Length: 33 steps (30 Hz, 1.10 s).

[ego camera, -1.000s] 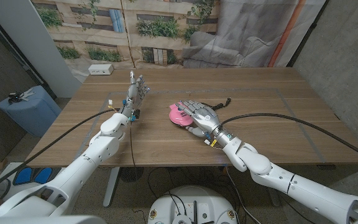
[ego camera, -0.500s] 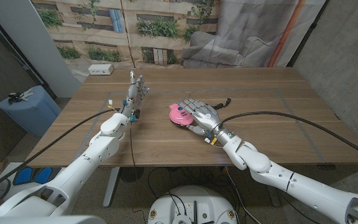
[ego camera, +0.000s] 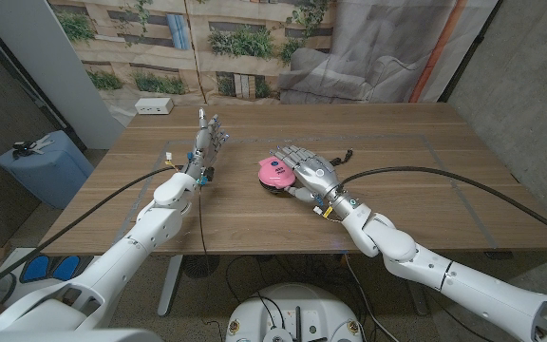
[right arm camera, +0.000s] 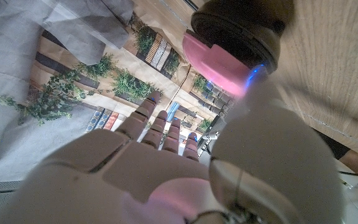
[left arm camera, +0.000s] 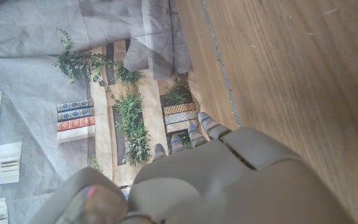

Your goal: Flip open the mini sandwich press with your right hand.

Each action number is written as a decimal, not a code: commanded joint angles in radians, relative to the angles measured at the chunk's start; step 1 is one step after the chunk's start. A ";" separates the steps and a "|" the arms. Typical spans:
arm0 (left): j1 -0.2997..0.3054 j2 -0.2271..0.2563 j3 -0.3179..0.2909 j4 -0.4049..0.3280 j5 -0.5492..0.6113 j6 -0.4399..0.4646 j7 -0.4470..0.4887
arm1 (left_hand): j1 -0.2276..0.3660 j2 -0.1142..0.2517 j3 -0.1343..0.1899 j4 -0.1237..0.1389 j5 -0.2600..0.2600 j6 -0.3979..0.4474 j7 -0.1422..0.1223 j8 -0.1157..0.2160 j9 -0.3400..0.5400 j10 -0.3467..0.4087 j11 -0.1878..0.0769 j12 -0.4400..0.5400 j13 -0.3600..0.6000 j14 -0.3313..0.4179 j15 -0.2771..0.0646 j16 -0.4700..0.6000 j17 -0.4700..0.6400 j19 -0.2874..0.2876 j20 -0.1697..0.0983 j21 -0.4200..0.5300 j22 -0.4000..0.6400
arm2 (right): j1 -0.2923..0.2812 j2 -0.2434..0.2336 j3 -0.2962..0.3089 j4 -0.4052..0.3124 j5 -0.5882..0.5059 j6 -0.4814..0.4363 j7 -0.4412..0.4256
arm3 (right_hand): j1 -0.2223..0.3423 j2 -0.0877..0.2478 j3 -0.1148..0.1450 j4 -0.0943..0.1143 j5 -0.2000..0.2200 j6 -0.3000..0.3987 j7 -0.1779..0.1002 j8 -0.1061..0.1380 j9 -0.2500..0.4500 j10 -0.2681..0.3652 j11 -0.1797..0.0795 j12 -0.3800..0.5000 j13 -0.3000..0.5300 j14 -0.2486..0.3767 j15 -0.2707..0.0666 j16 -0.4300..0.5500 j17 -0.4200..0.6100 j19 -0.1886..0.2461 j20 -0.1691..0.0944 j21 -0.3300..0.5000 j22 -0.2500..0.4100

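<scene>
Shows the small round pink-lidded sandwich press [ego camera: 274, 177] near the middle of the wooden bench [ego camera: 425, 204], lid partly raised but not flipped fully open, right hand [ego camera: 310, 174] spread against its side, left hand [ego camera: 207, 139] idle with fingers apart.

I count one pink sandwich press [ego camera: 275, 175] on my table [ego camera: 425, 204] and one white box [ego camera: 154, 106] at its far corner. I have two hands, left hand [ego camera: 209, 139] and right hand [ego camera: 310, 172], and one blue bin [ego camera: 41, 166] beside the table.
</scene>
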 commanded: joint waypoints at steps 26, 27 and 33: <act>0.000 0.000 0.000 0.000 0.000 0.000 0.000 | 0.000 0.052 -0.007 0.001 0.004 -0.036 -0.008 0.005 0.005 -0.006 0.001 0.007 0.002 -0.007 -0.037 0.004 0.003 0.003 -0.003 0.006 0.003 | 0.002 -0.011 0.063 -0.079 0.058 0.051 0.055 | -0.003 -0.001 0.001 0.014 -0.005 0.002 0.000 -0.008 0.003 0.001 0.002 -0.009 0.002 0.002 0.010 -0.004 0.005 -0.002 0.007 -0.009 0.002; 0.000 0.000 0.000 0.000 0.000 0.000 0.000 | 0.000 0.052 -0.007 0.001 0.004 -0.036 -0.008 0.005 0.005 -0.005 0.001 0.007 0.002 -0.007 -0.038 0.003 0.003 0.003 -0.003 0.007 0.003 | 0.000 -0.010 0.065 -0.082 0.059 0.047 0.059 | -0.004 -0.001 0.001 0.014 -0.005 0.002 -0.001 -0.008 0.003 0.001 0.002 -0.010 0.002 0.002 0.010 -0.004 0.005 -0.002 0.007 -0.009 0.002; -0.001 -0.001 0.000 0.003 0.000 -0.002 -0.001 | 0.000 0.052 -0.007 0.001 0.004 -0.036 -0.008 0.005 0.005 -0.006 0.000 0.006 0.002 -0.007 -0.037 0.003 0.003 0.003 -0.003 0.006 0.003 | -0.001 -0.010 0.077 -0.092 0.075 0.058 0.066 | -0.005 -0.001 0.000 0.015 -0.005 -0.003 0.000 -0.012 0.003 -0.003 0.004 -0.011 0.003 0.001 0.012 -0.005 0.005 -0.003 0.008 -0.010 0.002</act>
